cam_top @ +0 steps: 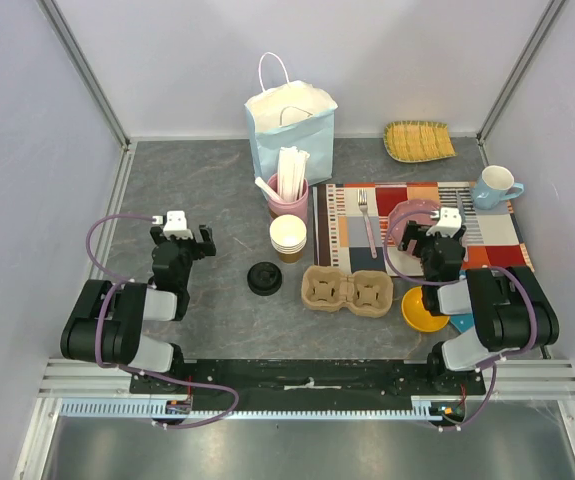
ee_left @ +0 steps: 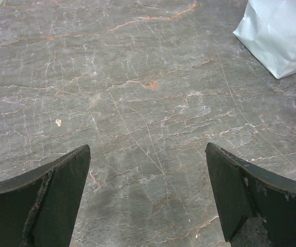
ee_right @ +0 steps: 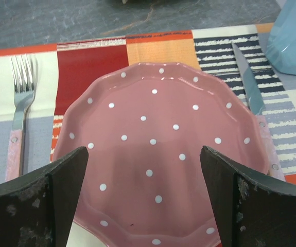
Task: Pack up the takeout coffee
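Okay, packing not started: I see no lidded coffee. A stack of open paper cups stands just behind the cup carrier, and a black lid lies loose just left of the carrier. My left end effector is spread and empty over the desk, well left of the carrier. My right end effector is spread and empty over a pink plate, right of the carrier. Step 1, I judge, is lidding a cup. That needs my left reaching the lid.

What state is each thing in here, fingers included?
left fingers: open, empty
right fingers: open, empty
paper bag: upright, open
paper cup stack: upright, unlidded
black lid: loose, on no cup
cup carrier: wells empty
pink plate: empty
blue mug: upright
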